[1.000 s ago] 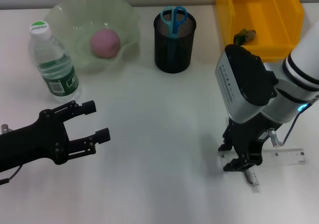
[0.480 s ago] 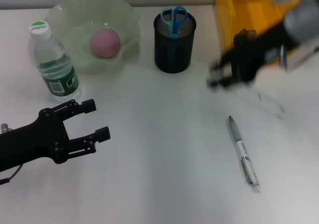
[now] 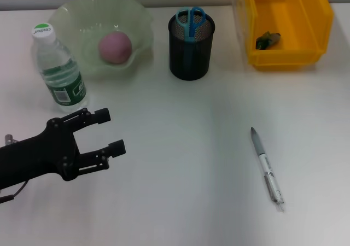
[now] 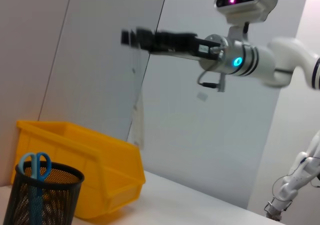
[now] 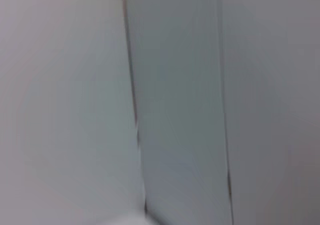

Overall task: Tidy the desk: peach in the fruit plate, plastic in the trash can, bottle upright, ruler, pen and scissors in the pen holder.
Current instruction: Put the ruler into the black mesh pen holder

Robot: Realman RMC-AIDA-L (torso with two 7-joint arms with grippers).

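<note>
- The left gripper (image 3: pixel 107 130) hovers low over the table (image 3: pixel 180 164) at about 8 o'clock of the head view. Its two fingers (image 3: pixel 101 115) stand wide apart and hold nothing.
- Around it the table is bare; the nearest thing is the bottle (image 3: pixel 57 68), standing upright at its 11 o'clock, near but apart.
- The right gripper (image 4: pixel 137 37) shows only in the left wrist view, raised high in the air and stretched toward the wall. It is blurred, so I cannot tell how its fingers stand or whether they hold something.
- The pen (image 3: pixel 267 168) lies flat at 4 o'clock of the table, well apart from the left gripper, with free white surface on all sides.
- The pen holder (image 3: pixel 191 46) stands at 12 o'clock, with the scissors (image 3: pixel 191 21) upright inside.
- The peach (image 3: pixel 115 46) lies in the plate (image 3: pixel 71 16) at 11 o'clock, just beside the bottle.
- The yellow bin (image 3: pixel 284 24) is at 1 o'clock, near the far edge, with a small dark scrap (image 3: pixel 267 39) inside.
</note>
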